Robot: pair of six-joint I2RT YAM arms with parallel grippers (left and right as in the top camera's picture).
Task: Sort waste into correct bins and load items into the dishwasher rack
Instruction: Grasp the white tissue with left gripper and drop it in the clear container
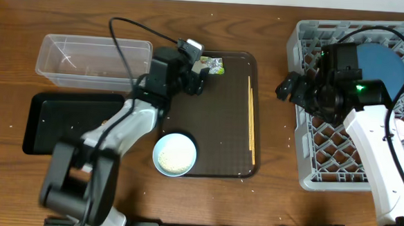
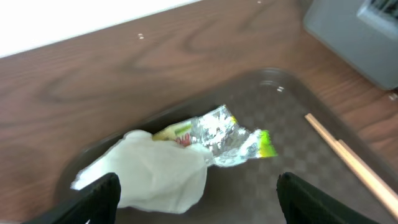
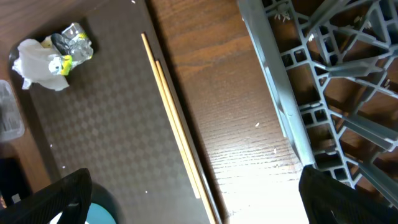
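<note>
Left wrist view: your left claw (image 2: 196,198) gapes wide over the napkin (image 2: 155,171) and wrapper (image 2: 227,140) at the far edge of the tray (image 2: 292,155). Drop squarely on the napkin alone, closing only when it sits between the jaws.

Both grippers spread wide.
The left gripper (image 2: 196,196) points forward, away from its base; the right gripper (image 3: 193,199) points left.

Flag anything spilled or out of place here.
Small white specks, possibly rice grains, lie scattered on the bare wood between the brown tray and the grey rack. A crumpled napkin and foil wrapper sit heaped in the tray's far corner.
</note>
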